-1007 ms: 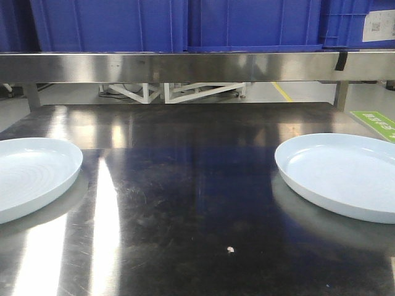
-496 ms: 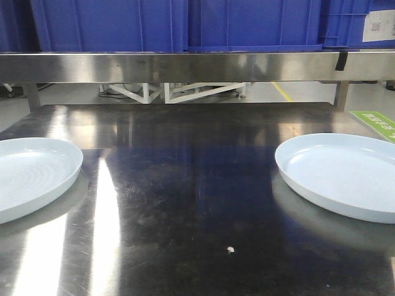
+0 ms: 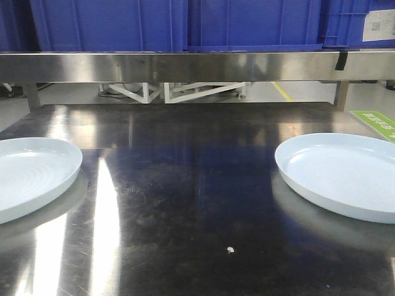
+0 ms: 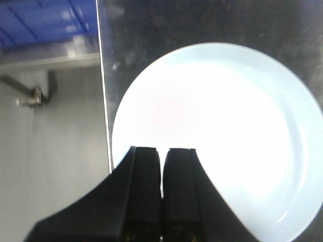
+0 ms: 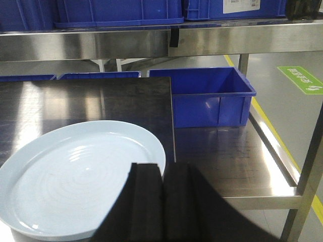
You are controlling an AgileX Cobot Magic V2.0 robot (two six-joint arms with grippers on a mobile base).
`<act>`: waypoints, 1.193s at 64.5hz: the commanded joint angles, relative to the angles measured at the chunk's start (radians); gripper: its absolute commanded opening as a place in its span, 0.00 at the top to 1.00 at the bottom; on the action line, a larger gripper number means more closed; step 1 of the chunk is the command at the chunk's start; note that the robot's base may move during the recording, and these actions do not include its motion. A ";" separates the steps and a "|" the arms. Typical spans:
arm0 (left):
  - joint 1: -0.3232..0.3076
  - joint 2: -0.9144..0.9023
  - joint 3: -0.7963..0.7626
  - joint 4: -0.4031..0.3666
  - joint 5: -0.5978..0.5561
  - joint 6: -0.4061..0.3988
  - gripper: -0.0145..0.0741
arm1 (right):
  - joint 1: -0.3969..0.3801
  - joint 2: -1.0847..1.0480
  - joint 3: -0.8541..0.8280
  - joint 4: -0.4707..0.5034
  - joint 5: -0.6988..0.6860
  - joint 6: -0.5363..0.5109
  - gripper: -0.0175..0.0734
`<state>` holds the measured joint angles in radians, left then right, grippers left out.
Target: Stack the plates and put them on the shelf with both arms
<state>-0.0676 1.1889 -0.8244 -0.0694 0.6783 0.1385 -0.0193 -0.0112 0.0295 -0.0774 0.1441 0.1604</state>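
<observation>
Glossy left plate (image 4: 217, 131) and right plate (image 5: 75, 171) look stiff, slick, breakable; we'd pinch rims just ahead of our closed, empty jaws.

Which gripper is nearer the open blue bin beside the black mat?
Right. The right gripper is at the near rim of the right plate, just left of the blue bin. The left gripper is over the left plate, bin out of view.
</observation>
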 commanded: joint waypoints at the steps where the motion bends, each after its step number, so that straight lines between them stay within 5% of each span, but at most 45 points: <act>1: 0.023 0.051 -0.095 -0.005 0.017 -0.012 0.74 | -0.004 -0.018 0.000 -0.009 -0.082 -0.003 0.75; 16: 0.115 0.223 -0.229 -0.022 0.238 -0.012 0.74 | -0.004 -0.018 0.000 -0.009 -0.082 -0.003 0.75; 28: 0.115 0.307 -0.255 -0.022 0.238 -0.012 0.72 | -0.004 -0.018 0.000 -0.009 -0.082 -0.003 0.75; 41: 0.115 0.365 -0.255 -0.022 0.190 -0.012 0.34 | -0.004 -0.018 0.000 -0.009 -0.082 -0.003 0.75; 46: 0.115 0.375 -0.255 -0.016 0.196 -0.012 0.27 | -0.004 -0.018 0.000 -0.009 -0.082 -0.003 0.75; 77: 0.115 0.445 -0.255 -0.005 0.188 -0.012 0.41 | -0.004 -0.018 0.000 -0.009 -0.082 -0.003 0.75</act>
<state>0.0474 1.6699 -1.0498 -0.0688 0.8844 0.1385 -0.0193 -0.0112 0.0295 -0.0774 0.1441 0.1604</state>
